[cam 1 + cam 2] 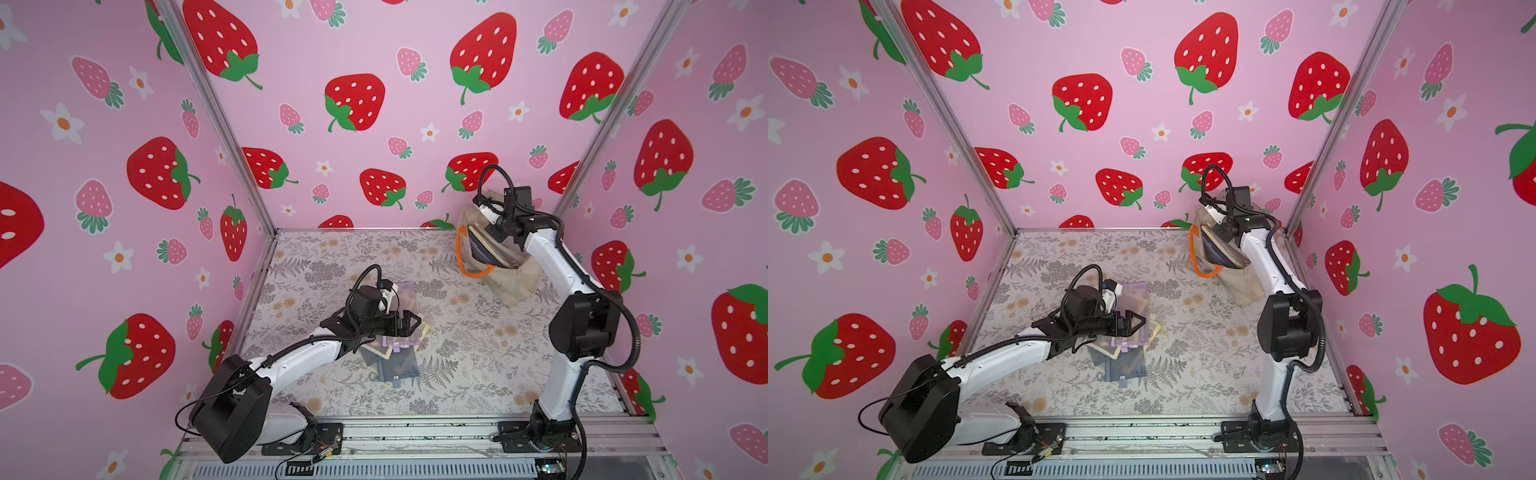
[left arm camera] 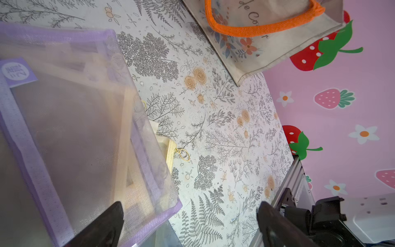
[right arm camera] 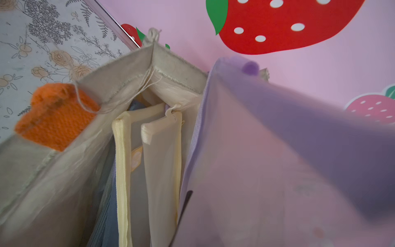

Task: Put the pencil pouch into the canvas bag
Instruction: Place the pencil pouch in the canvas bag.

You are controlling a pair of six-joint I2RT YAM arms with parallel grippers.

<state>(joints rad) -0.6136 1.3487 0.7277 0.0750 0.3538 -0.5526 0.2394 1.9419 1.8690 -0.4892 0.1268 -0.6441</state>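
Mid-frame in a top view, the left gripper (image 1: pixel 409 325) hangs with fingers (image 2: pixel 109 222) spread wide over the purple mesh pencil pouch (image 2: pixel 70 132), its corner beneath one finger. Upper right, the right gripper (image 1: pixel 498 235) is closed at the mouth of the canvas bag (image 1: pixel 515 282); what it pinches is unclear.
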